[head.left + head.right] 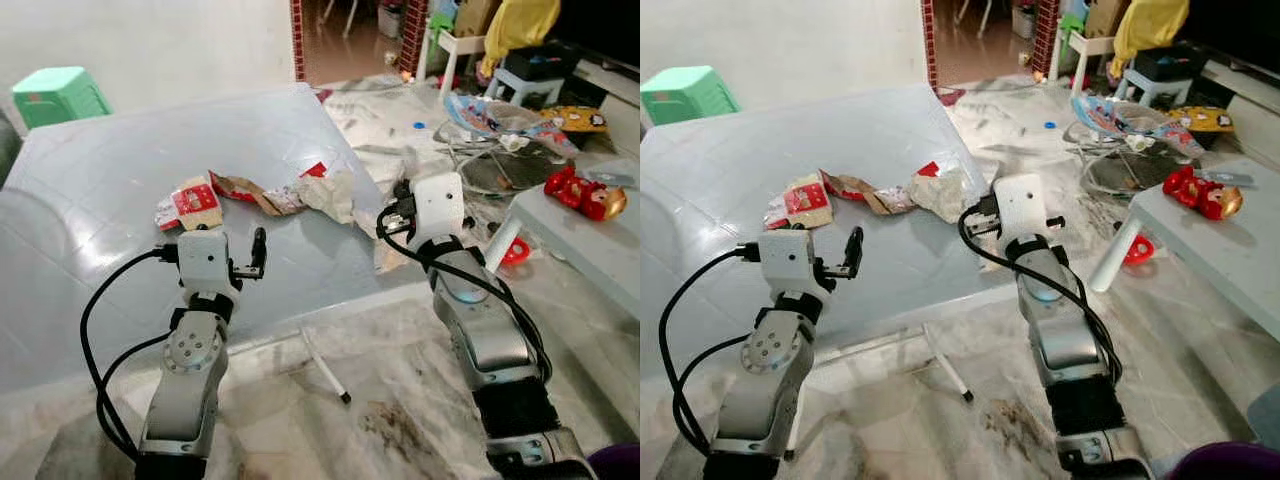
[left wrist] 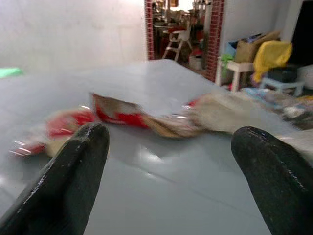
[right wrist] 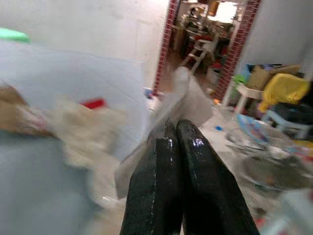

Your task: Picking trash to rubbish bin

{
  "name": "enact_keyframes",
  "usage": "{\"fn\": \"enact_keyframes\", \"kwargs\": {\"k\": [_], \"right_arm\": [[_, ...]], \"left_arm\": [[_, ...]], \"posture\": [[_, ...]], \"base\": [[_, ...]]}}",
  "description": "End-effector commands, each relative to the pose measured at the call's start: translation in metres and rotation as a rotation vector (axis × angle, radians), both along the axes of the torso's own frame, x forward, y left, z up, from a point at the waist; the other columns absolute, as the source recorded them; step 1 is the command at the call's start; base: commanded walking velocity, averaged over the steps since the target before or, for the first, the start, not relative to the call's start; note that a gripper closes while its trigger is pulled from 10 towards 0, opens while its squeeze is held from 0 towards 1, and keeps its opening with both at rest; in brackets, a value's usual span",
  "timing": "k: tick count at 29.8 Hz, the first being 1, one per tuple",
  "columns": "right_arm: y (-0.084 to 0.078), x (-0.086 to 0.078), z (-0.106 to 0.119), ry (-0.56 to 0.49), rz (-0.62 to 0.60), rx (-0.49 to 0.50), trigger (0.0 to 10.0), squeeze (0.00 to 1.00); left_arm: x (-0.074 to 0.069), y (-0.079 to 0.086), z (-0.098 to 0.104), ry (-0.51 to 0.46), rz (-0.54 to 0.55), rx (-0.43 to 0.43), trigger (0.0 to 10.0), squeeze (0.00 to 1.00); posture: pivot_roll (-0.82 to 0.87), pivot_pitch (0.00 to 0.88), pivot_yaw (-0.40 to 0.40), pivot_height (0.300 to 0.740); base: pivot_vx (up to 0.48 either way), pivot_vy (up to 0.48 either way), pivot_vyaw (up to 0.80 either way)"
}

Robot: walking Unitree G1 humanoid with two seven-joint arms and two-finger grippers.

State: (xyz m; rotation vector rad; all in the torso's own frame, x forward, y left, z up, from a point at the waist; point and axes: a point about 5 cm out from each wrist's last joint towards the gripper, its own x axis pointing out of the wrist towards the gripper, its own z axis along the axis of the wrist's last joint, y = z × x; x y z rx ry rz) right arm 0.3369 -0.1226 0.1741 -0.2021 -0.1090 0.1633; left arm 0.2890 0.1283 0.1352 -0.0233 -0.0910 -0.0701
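Observation:
Trash lies in a row on the grey-blue table [image 1: 100, 170]: a red and white wrapper [image 1: 195, 203], a torn brown cardboard strip [image 1: 245, 190] and a crumpled beige paper wad [image 1: 328, 193]. My left gripper [image 1: 258, 250] hovers over the table just short of the wrapper, and its fingers [image 2: 73, 171] stand wide open with nothing between them. At the table's right edge beside the paper wad is my right gripper [image 3: 173, 128]. It is shut, with a thin greyish-white scrap [image 3: 188, 98] pinched at its tips.
A green stool [image 1: 60, 95] stands behind the table's far left corner. A low white table [image 1: 590, 240] carrying red toys [image 1: 585, 195] is on the right. Floor clutter and a wire fan guard [image 1: 500, 172] lie beyond it. A white table leg stands between my arms.

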Motion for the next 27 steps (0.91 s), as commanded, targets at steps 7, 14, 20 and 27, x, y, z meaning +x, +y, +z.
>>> {"fn": "enact_keyframes", "kwargs": {"k": [7, 14, 20, 27], "right_arm": [[0.004, 0.0, 0.009, -0.031, 0.014, 0.01, 0.0, 0.0], [0.005, 0.0, 0.008, -0.028, 0.023, 0.012, 0.0, 0.0], [0.014, -0.001, 0.009, -0.037, 0.067, 0.006, 0.0, 0.0], [0.02, 0.005, 0.014, -0.059, 0.087, 0.006, 0.0, 0.0]], "left_arm": [[0.005, 0.026, 0.004, -0.015, 0.171, 0.046, 10.0, 0.0], [0.006, 0.046, 0.005, -0.013, 0.317, 0.082, 10.0, 0.0], [0.007, 0.057, 0.01, -0.033, 0.399, 0.116, 10.0, 0.0], [0.01, 0.052, 0.01, -0.033, 0.39, 0.111, 10.0, 0.0]], "posture": [[0.02, 0.04, 0.006, 0.74], [0.02, 0.045, 0.005, 0.74], [0.03, 0.048, 0.011, 0.74], [0.02, 0.051, 0.03, 0.74]], "base": [[0.0, 0.0, 0.0], [0.0, 0.0, 0.0], [0.0, 0.0, 0.13], [0.0, 0.0, 0.8]]}}
